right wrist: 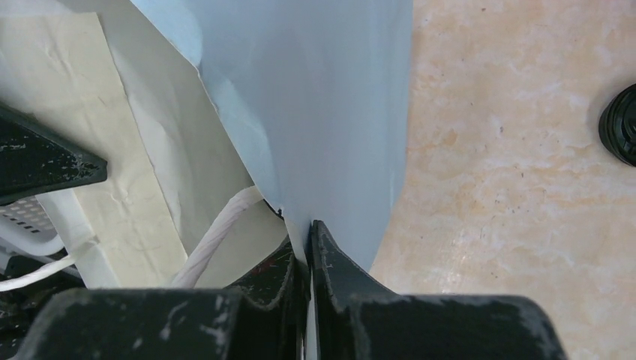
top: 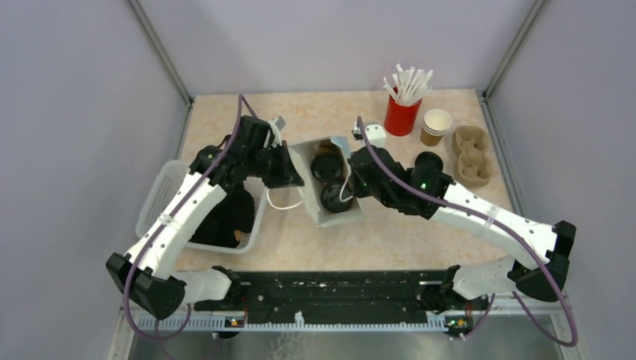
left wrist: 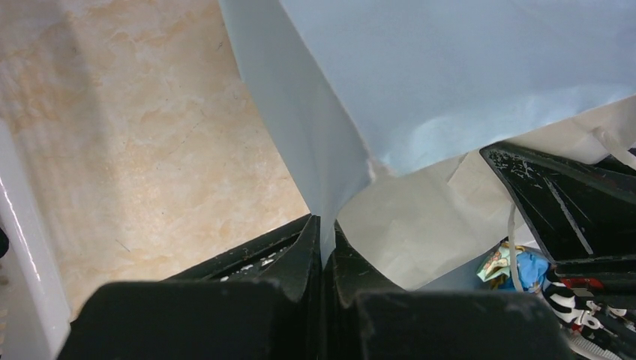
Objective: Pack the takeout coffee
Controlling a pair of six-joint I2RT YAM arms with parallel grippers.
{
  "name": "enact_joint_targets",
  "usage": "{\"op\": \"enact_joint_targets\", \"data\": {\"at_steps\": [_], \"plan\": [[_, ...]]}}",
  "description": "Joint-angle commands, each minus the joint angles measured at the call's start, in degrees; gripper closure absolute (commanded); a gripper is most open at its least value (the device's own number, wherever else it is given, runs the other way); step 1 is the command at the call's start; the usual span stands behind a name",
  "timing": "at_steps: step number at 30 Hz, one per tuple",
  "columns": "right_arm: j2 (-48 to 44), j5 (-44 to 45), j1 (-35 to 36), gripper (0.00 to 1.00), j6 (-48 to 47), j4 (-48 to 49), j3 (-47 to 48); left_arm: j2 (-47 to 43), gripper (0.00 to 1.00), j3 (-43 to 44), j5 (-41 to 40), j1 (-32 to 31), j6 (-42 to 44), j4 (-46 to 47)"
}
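We see both end effectors closed on the bag [top: 322,216] at the centre of the top view. The left end effector [left wrist: 324,241] pinches its left wall and the right end effector [right wrist: 307,244] its right wall, jaws shut flat on the paper. Two lidded cups [top: 327,159] stand inside the open bag, one above the other in the frame. A white cord handle [top: 281,202] trails from the bag onto the counter [top: 300,112].

At lower left a white basket [top: 159,196] of dark things sits under the left arm. At upper right stand a red straw cup [top: 403,114], bare cups [top: 436,124] just beside it, and a pulp carrier [top: 471,156]. A black lid [top: 427,161] lies right of the bag, partly behind the right arm; we cannot tell whether a cup is under it.
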Motion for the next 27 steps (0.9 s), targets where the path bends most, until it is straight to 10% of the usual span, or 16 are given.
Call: {"op": "enact_joint_targets", "data": {"at_steps": [1, 27], "plan": [[-2.1, 1.1, 0.3, 0.92, 0.7, -0.3, 2.6, 0.4, 1.0, 2.2, 0.7, 0.3, 0.6, 1.7], [0.4, 0.8, -1.0, 0.59, -1.9, -8.4, 9.3, -0.3, 1.0, 1.1, 2.7, 0.7, 0.5, 3.6]]}}
